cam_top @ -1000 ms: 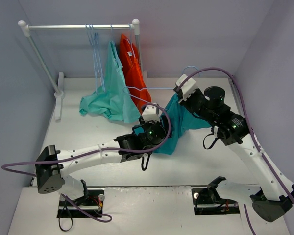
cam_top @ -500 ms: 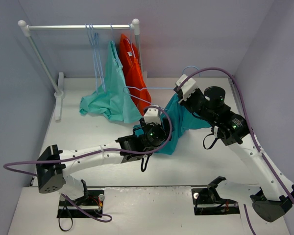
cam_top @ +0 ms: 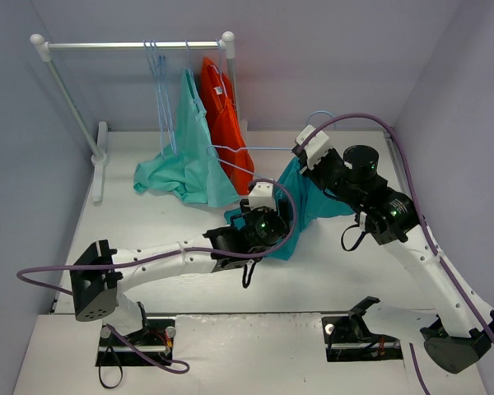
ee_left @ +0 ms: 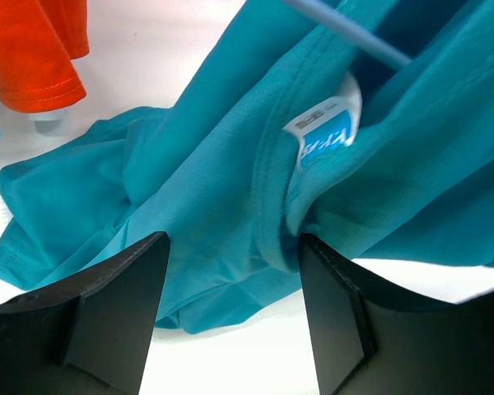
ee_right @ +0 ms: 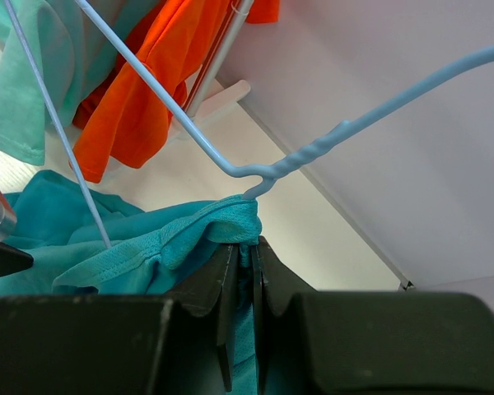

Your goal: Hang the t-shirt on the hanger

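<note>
Teal t-shirt (ee_left: 230,189) drapes down onto the desk (cam_top: 148,230), a bunched fold pinched tight in the closed right gripper (ee_right: 249,247) just below the twisted neck of the hanger (ee_right: 173,115); left gripper (ee_left: 232,243) jaws apart, empty, poised over the collar beside the white label (ee_left: 325,136).

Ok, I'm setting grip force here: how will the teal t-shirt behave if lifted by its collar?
Probably floppy: the t-shirt lies in soft folds and droops from the right gripper pinching it. Likely light, as the cloth looks thin. Lifted by the collar, the rest would probably hang and trail below.
</note>
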`<state>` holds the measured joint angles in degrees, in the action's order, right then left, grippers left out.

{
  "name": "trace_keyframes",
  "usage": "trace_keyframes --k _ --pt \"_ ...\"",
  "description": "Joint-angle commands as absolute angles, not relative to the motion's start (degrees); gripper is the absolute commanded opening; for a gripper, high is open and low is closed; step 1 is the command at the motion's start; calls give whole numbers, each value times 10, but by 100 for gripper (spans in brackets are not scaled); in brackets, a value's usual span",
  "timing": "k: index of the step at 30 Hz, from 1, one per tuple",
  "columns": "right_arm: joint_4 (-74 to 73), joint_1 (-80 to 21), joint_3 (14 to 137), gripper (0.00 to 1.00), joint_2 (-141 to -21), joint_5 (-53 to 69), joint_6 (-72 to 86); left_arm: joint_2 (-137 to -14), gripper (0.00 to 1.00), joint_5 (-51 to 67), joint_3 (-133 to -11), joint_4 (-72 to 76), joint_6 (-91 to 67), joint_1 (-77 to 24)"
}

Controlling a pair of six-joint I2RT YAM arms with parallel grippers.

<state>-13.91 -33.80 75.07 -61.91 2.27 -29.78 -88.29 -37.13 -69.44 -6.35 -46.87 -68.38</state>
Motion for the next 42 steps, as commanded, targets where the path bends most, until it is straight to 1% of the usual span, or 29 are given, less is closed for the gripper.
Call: trace_keyframes --k 1,6,11,19,26,33,37,42 --pt "-79 -341 754 0 -606 27 -285 -883 59 -392 -738 -43 -468 -686" --pt "-79 -341 753 0 -602 26 -285 -892 59 -402 -745 -47 -473 -686" --pt "-79 -340 752 0 -600 24 -285 -910 59 -403 -759 -91 -496 -686" --pt "-79 -340 750 0 -597 18 -288 -894 59 -411 -723 -113 -519 -685" --pt "-79 -341 744 0 -590 19 -282 -882 59 -416 -713 -148 -529 -660" --pt "-80 -341 718 0 -561 17 -276 -806 58 -405 -651 -150 -528 -620" --pt "-80 -341 700 0 -547 26 -269 -749 57 -370 -619 -138 -484 -587" --pt "-81 -341 679 0 -529 29 -263 -689 52 -343 -613 -147 -440 -559"
